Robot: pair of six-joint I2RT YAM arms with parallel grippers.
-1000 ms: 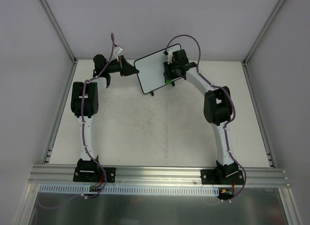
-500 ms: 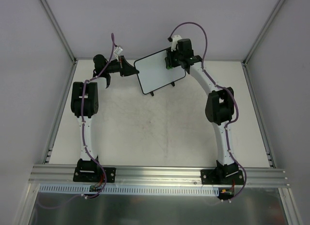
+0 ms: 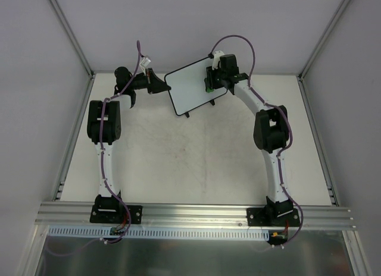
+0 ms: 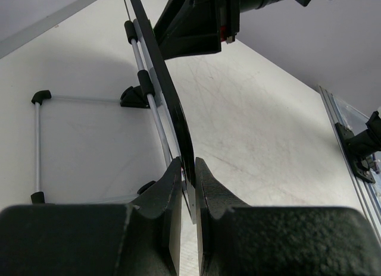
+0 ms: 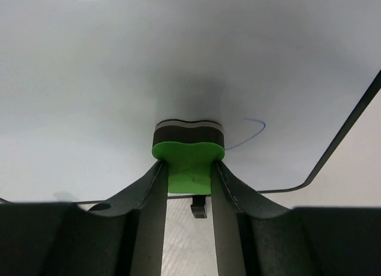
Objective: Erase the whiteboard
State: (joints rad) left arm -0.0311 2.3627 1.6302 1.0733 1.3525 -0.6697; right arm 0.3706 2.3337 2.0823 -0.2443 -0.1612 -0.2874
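The whiteboard [image 3: 191, 85] stands tilted over the far part of the table [image 3: 178, 163], between the two arms; whether its feet touch the surface I cannot tell. In the right wrist view its white face [image 5: 178, 56] is almost clean, with one thin blue curl [image 5: 253, 132] just to the right of the green eraser [image 5: 189, 152], whose dark pad is pressed flat against the board. The right gripper [image 5: 189, 176] is clamped on that eraser, one finger on each side of its green grip. The left gripper [image 4: 187, 169] is pinched tight on the board's black-framed edge [image 4: 169, 103], seen almost edge-on, and serves as the brace. The step in hand looks like the last wipe. To do it well, the pad should slide sideways over the curl while staying square to the face, since a tilted pad would only skim the ink. Pressure should be firm but modest, because the push falls far from the left grip and could twist the board in the jaws. A short stroke that stops before the frame's rounded corner should be enough.
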